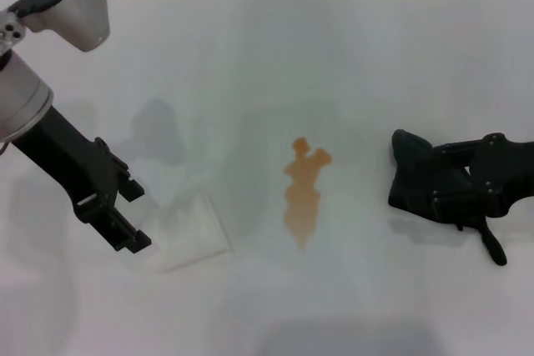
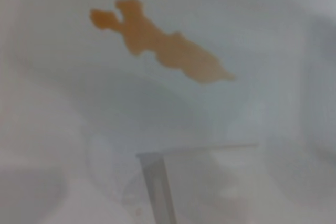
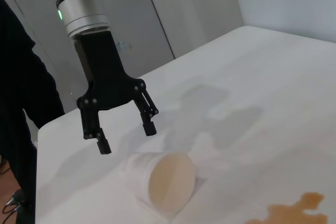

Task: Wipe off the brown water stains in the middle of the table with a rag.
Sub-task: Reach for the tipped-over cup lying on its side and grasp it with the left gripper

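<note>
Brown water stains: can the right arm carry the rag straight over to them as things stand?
Probably yes. The right end effector is at the rag, and only bare table lies between it and the brown water stains. The cup lies beyond, under the open left end effector.

Left claw (image 1: 125,218) hangs low with fingers spread; right claw (image 1: 467,193) is held higher, fingers part open.

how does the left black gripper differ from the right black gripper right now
The left gripper hangs above the white table with its fingers spread open and nothing between them, over a white paper cup lying on its side. The right gripper is at the dark bunched rag, which lies to the right of the orange-brown stain; its fingers are part open. Both are black.
</note>
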Controlling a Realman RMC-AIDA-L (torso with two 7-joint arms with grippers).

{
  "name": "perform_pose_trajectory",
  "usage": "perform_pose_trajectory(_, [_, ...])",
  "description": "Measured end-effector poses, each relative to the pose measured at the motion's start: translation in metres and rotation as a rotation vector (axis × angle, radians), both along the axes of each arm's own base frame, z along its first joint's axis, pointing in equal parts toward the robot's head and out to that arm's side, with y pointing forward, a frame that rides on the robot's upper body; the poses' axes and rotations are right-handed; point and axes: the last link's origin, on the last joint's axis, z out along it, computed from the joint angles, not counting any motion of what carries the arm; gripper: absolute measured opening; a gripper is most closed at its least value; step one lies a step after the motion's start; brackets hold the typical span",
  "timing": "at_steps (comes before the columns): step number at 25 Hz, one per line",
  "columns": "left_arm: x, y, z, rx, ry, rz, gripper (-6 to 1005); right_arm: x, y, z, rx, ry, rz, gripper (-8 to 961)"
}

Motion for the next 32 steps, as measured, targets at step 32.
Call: perform_pose_trajectory(32, [0.011, 0.002, -0.034, 0.010, -0.019, -0.079, 876, -0.004, 0.002, 0.002, 0.006, -0.004, 0.016, 632])
